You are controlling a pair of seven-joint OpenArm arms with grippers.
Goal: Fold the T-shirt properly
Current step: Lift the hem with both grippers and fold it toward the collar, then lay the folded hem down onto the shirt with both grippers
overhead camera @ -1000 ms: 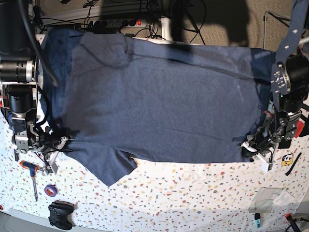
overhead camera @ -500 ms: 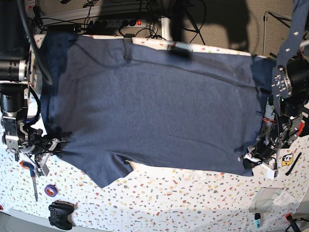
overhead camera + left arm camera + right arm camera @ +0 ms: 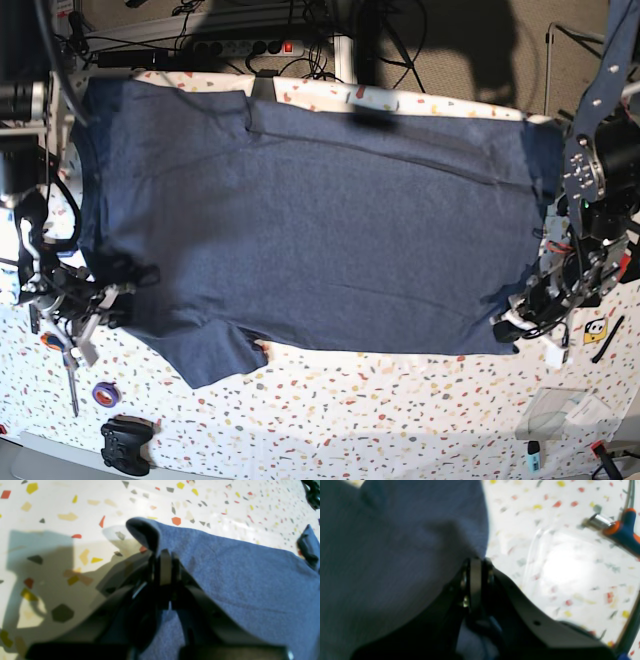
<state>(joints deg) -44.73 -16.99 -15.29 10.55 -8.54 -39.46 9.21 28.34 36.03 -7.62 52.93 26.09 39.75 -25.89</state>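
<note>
While both robot arms reach down at either side of a speckled white table (image 3: 400,400), a large dark blue-grey T-shirt (image 3: 330,220) lies spread across the middle of it, plain side up, its far edge rumpled into folds; the left gripper (image 3: 530,325), at the right of the base view, has its jaws clenched on the near corner of the shirt on that side, and in the left wrist view a small curled flap of cloth sticks out past the dark fingertips; the right gripper (image 3: 112,305), at the left of the base view, also has its jaws clenched on the shirt, grasping its edge, and a piece of cloth spreads from there toward the near side of the table; near the right gripper are a screwdriver (image 3: 70,380) with an orange and blue handle, a roll of purple tape (image 3: 105,394) and a black object (image 3: 126,445) whose kind I cannot tell; at the near right lie a clear plastic bag (image 3: 568,413) and a small blue and white item (image 3: 533,455); a yellow patch (image 3: 596,330) shows on the table beyond the left gripper
</note>
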